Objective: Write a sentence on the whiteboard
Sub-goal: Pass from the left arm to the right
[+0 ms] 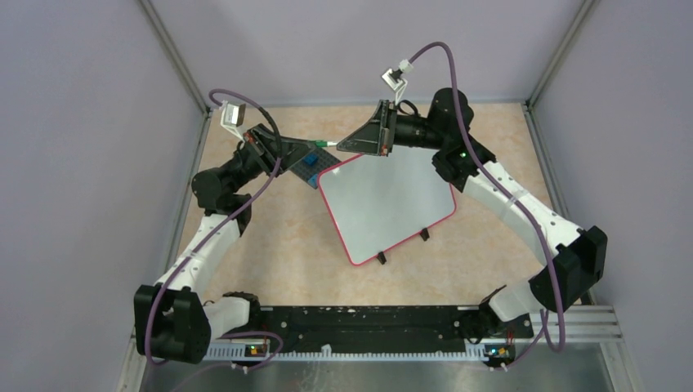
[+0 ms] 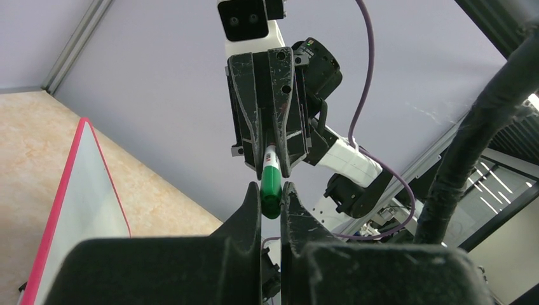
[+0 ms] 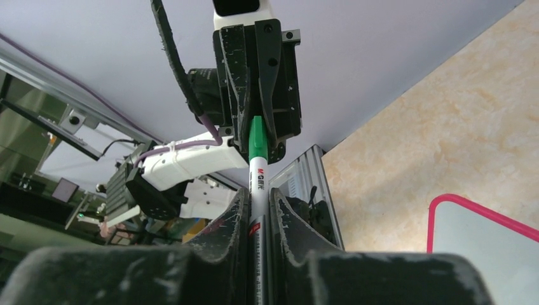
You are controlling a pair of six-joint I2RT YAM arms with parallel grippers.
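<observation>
The whiteboard [image 1: 384, 204] lies tilted on the table, white with a red-pink rim; its edge shows in the left wrist view [image 2: 82, 190] and a corner in the right wrist view [image 3: 489, 254]. A marker [image 1: 325, 144] is held level in the air just beyond the board's far-left corner, between both grippers. My left gripper [image 1: 304, 150] [image 2: 272, 190] is shut on its green cap [image 2: 271, 184]. My right gripper [image 1: 343, 147] [image 3: 258, 194] is shut on its white barrel [image 3: 257, 184]. The two grippers face each other tip to tip.
A small dark-grey plate with blue blocks [image 1: 315, 163] sits under the grippers, by the board's far-left corner. Grey walls enclose the table on three sides. The arm bases and a black rail [image 1: 368, 322] line the near edge.
</observation>
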